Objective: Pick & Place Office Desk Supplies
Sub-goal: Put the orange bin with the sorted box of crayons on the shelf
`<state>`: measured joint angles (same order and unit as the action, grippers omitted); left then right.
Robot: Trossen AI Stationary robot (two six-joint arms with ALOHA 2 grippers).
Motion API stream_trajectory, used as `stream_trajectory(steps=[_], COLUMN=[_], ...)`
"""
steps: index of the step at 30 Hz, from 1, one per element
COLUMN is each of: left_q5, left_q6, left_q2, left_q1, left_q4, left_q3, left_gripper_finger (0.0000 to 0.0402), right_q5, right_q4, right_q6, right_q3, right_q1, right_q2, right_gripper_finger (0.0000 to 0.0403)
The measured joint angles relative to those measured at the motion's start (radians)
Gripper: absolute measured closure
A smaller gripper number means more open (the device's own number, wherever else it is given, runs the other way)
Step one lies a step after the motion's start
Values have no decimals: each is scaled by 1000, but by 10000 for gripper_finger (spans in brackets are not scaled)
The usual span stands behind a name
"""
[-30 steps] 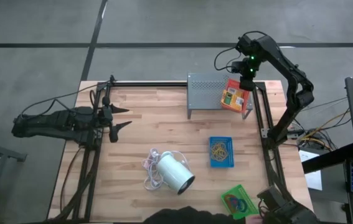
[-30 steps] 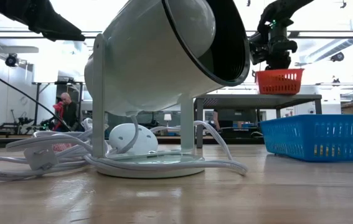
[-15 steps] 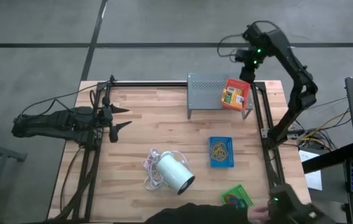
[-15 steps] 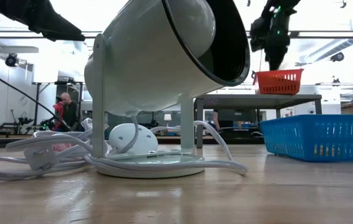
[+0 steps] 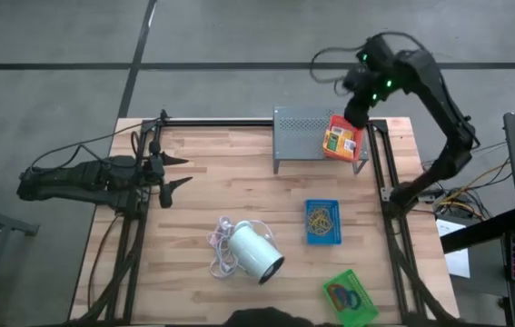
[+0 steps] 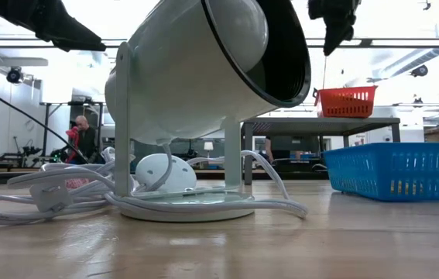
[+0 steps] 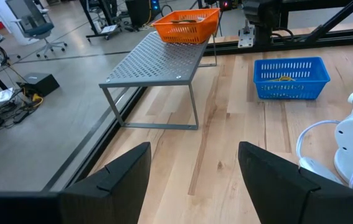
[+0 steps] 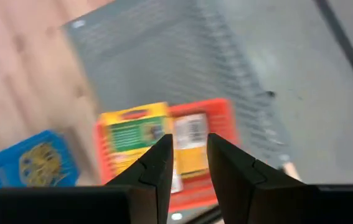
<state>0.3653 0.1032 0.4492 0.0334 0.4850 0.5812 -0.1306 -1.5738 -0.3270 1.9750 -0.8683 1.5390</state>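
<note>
A red tray holding yellow-orange printed boxes rests on the right end of the grey perforated stand. My right gripper hangs above that tray, pointing down, open by a narrow gap with nothing between its fingers. In the low view it is well clear of the tray. A blue tray with tan rubber bands lies mid-table. A green tray with coloured loops lies near the front right. My left gripper waits open at the table's left.
A big white cylinder lamp with a coiled white cord lies on the table near the front centre. Black frame rails run along the table's left, far and right edges. A dark shape shows at the near edge.
My right gripper has risen from just over the red tray to well above it and has rolled at the wrist. The tray stays on the stand. A person's hand by the green tray at the near right corner has withdrawn.
</note>
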Motion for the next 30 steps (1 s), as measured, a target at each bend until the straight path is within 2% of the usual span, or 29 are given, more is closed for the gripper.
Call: stream_trajectory(steps=[3, 7, 11, 17, 24, 30], left_q5=[0, 0, 0, 0, 0, 0], left_q6=[0, 0, 0, 0, 0, 0], left_q2=[0, 0, 0, 0, 0, 0], left_q1=[0, 0, 0, 0, 0, 0], left_q4=[0, 0, 0, 0, 0, 0], left_q3=[0, 0, 0, 0, 0, 0], left_gripper_finger=[158, 158, 158, 158, 158, 158], right_q5=[6, 86, 97, 100, 122, 207], right_q4=[2, 42, 95, 222, 333, 398], right_q6=[7, 90, 240, 318, 324, 268], right_q3=[-89, -235, -388, -630, -819, -921], right_q1=[90, 196, 272, 382, 461, 489], right_q2=[-54, -131, -210, -333, -440, -488], right_gripper_finger=[309, 309, 307, 284, 248, 239])
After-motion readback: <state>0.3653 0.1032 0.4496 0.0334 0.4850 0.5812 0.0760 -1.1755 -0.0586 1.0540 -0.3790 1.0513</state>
